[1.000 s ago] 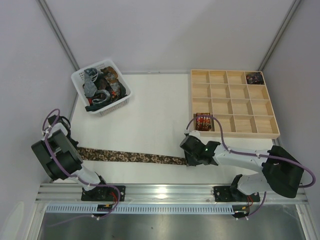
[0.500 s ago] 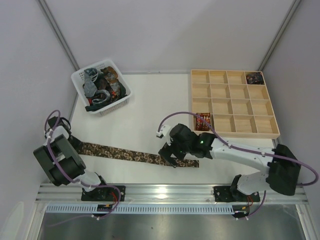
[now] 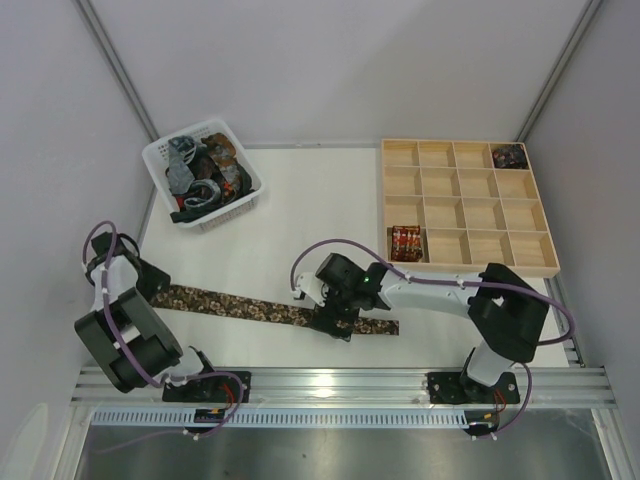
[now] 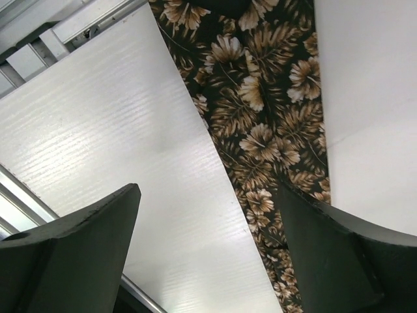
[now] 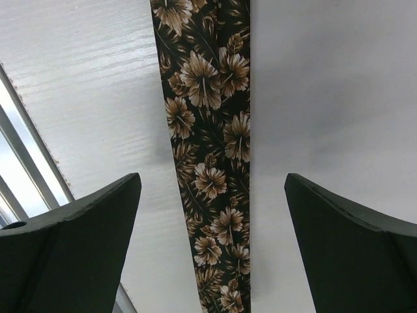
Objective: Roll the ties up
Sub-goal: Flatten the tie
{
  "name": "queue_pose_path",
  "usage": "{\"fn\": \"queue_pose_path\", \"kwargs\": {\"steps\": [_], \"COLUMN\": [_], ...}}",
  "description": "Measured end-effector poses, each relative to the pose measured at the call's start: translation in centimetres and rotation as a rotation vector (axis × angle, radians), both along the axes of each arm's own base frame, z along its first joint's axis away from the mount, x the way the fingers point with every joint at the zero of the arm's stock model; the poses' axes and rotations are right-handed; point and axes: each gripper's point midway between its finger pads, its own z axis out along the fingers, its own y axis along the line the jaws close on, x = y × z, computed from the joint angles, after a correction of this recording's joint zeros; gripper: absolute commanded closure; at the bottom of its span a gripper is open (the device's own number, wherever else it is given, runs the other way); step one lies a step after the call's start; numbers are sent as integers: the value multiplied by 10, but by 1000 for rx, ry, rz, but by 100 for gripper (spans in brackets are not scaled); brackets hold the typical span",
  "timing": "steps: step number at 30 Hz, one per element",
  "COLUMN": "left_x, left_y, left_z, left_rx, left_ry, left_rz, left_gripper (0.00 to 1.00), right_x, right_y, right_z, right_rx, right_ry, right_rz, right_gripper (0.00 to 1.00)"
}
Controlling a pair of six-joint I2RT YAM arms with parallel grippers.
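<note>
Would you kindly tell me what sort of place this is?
Likely a robot test cell: white walls enclose the table, the left arm and right arm bolt to a metal rail, with a basket of ties and gridded tray.

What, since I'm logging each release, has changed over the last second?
Both let go: the left gripper and right gripper opened, leaving the brown floral tie flat on the table. The right gripper slid leftward from the tie's right end toward its middle; the left arm drew back slightly. The basket and wooden tray stayed put.
</note>
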Motion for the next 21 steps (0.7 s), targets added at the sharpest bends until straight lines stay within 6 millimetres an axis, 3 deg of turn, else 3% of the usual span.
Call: {"fn": "queue_pose_path", "kwargs": {"steps": [7,14,17,21], "left_x": [10,20,23,25], "left_y": [-10,-28,-32,-34], "left_z": [18,28,36,41], "left_rx": [-11,-35,-26,-26], "left_ry": [-96,-145,-171,-188], "left_rz": [0,-50,-67,-78], "left_gripper": [8,11,12,12], "right_x": [6,16,17,14], "right_y": [2,12,12,14], "right_z": [-23,-23,-23,-23], "right_rx": [-38,-19,-20,-17], "right_ry": [-1,-25,-30,-23], "right_rz": [3,-27,-35,-31], "right_gripper": [0,8,16,38]}}
